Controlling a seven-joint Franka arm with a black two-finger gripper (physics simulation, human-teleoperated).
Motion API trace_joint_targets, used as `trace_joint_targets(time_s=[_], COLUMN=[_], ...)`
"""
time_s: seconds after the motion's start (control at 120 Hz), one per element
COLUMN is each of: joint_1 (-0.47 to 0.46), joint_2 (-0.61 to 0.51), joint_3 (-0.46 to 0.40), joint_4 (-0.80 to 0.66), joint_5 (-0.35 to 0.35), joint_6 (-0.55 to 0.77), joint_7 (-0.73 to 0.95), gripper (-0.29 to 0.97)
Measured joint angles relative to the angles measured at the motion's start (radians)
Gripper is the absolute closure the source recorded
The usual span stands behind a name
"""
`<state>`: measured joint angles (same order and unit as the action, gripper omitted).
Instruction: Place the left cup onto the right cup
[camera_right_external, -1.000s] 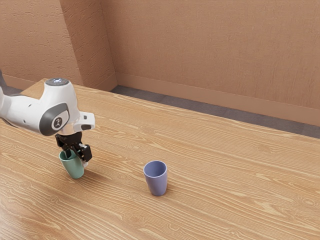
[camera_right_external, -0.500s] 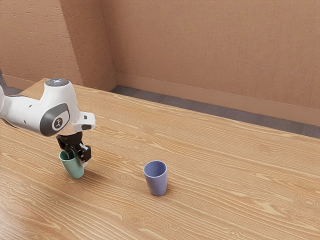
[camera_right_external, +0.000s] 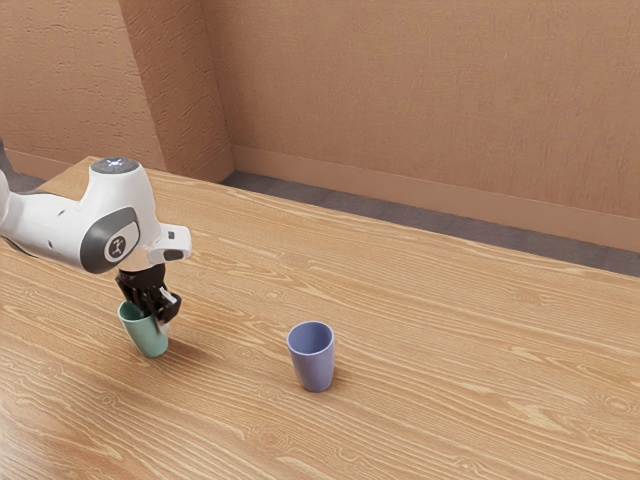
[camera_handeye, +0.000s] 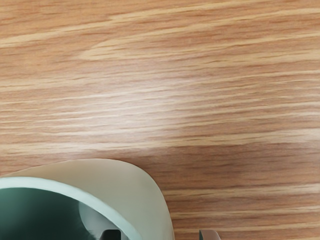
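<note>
Gripper (camera_right_external: 155, 312) at green cup (camera_right_external: 147, 338) rim, grip can't tell. Blue cup (camera_right_external: 311, 357) upright mid-table (camera_right_external: 450, 300), well apart.

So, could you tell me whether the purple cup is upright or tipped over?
Upright: the purple cup stands on its base, mouth up.

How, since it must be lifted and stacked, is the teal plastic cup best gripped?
Probably by the wall at its rim, from above: the teal plastic cup stands mouth up, so the thin rim is open to a pinch, and its tapered sides could slip.
</note>
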<state>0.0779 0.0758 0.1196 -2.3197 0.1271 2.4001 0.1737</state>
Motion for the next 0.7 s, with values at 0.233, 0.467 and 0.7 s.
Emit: trace_joint_targets(time_s=[0.233,0.467,0.7], joint_1=[0.000,0.001,-0.003], joint_2=[0.000,0.000,-0.003], joint_3=[0.000,-0.002,-0.007], joint_4=[0.000,0.000,0.000], joint_5=[0.000,0.001,0.005], joint_6=[0.000,0.000,0.000], joint_7=[0.000,-0.001,-0.005], gripper=[0.70,0.76,0.78])
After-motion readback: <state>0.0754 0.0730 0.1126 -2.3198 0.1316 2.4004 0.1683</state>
